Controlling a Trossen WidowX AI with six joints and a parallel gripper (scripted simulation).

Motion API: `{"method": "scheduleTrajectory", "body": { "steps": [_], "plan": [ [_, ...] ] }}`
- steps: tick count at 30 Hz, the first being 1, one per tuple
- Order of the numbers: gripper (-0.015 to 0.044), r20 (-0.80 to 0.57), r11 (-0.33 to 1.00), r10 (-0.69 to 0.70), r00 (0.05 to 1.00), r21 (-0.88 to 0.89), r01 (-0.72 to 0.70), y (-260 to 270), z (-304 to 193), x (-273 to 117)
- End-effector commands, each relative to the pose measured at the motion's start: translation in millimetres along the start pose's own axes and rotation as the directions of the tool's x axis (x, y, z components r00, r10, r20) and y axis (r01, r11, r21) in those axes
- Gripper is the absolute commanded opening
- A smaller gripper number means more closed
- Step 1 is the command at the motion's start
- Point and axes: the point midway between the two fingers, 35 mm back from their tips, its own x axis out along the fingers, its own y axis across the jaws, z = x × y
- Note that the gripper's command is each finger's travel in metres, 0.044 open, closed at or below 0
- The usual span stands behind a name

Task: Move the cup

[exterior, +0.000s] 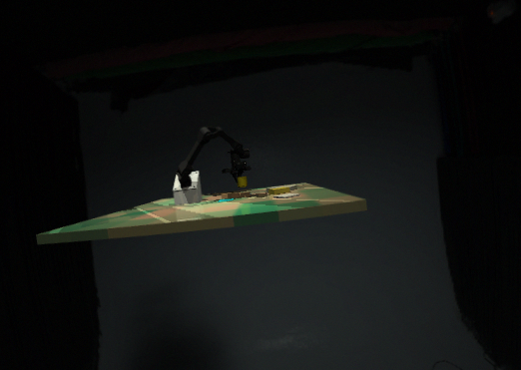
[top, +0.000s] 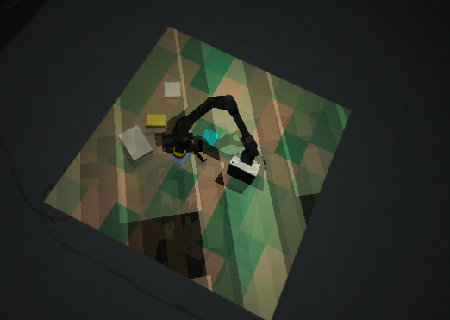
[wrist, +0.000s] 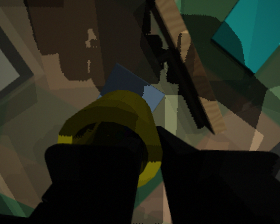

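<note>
Hanging clamped in end effector (wrist: 148, 150): cup (wrist: 113, 120)

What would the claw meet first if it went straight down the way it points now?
Most likely the blue-grey pad. The claw points down at the table, shut on the yellow cup, which hangs lifted over that pad. The cup's base would touch first, though exact depth is hard to judge.
</note>
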Motion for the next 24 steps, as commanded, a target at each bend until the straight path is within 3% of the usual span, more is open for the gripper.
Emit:
{"method": "scheduleTrajectory", "body": {
  "steps": [1, 24],
  "plan": [
    [0.0, 0.0, 1.0, 0.0, 1.0, -0.002, 0.0, -0.1, -0.2, 0.5],
    [0.0, -0.002, 1.0, -0.004, 1.0, 0.003, 0.004, -29.9, 20.7, -1.6]
  ]
}}
